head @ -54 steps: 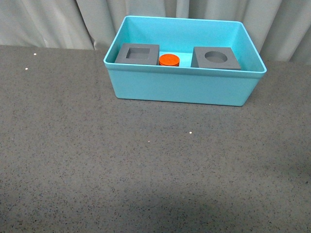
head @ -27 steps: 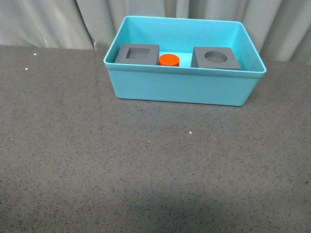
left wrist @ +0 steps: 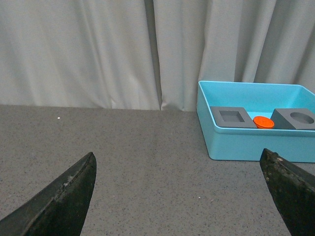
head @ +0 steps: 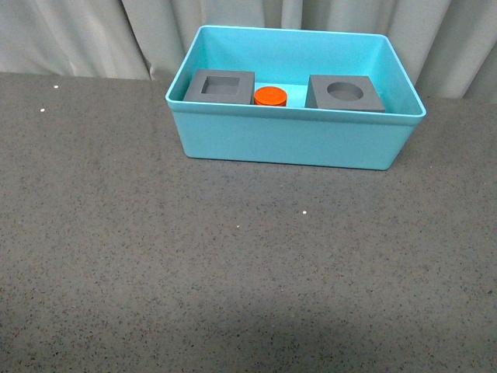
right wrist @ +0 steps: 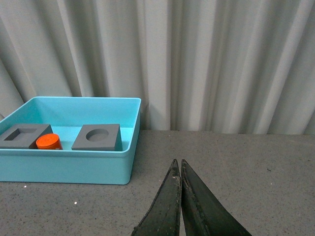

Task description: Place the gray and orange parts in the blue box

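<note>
The blue box (head: 295, 144) stands at the back of the dark table. Inside it sit a gray cube with a square recess (head: 220, 86), the orange cylinder (head: 270, 96) and a gray cube with a round recess (head: 346, 93). Neither arm shows in the front view. In the left wrist view my left gripper (left wrist: 179, 169) is open over bare tabletop, with the blue box (left wrist: 246, 140) ahead and to one side. In the right wrist view my right gripper (right wrist: 177, 164) is shut with nothing between its fingers, away from the blue box (right wrist: 74, 167).
Pale pleated curtains (head: 93, 35) hang right behind the table's far edge. The speckled dark tabletop (head: 233, 272) stretches in front of the box. A few small white specks (head: 304, 213) lie on it.
</note>
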Tool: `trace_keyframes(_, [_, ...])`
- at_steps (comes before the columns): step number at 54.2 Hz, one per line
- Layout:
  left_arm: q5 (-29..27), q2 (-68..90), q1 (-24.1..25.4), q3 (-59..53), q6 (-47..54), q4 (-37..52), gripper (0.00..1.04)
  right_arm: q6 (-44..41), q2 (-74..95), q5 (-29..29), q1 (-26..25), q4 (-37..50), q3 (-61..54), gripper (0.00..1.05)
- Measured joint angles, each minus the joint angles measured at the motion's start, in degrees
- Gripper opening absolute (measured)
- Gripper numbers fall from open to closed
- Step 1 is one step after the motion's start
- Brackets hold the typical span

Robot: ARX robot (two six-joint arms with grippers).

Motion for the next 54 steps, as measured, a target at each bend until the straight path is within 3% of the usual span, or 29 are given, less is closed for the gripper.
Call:
trace_keyframes(26, [0.0,0.0,0.0,0.0,0.0,0.0,0.98,0.0,-9.5,0.0,0.0,-9.4,0.0,0.0])
trace_keyframes(32, [0.0,0.0,0.0,0.0,0.0,0.0,0.98,0.0,-16.7,-0.2,0.0,-18.6,0.0,0.0])
trace_keyframes(45, [0.0,0.0,0.0,0.0,0.0,0.0,0.98,0.0,-19.1,-0.2,0.0,-19.4,0.0,0.0])
trace_keyframes(54, [0.0,0.0,0.0,0.0,0.0,0.0,0.98,0.0,-19.1,-0.2,0.0,-19.4,0.0,0.35])
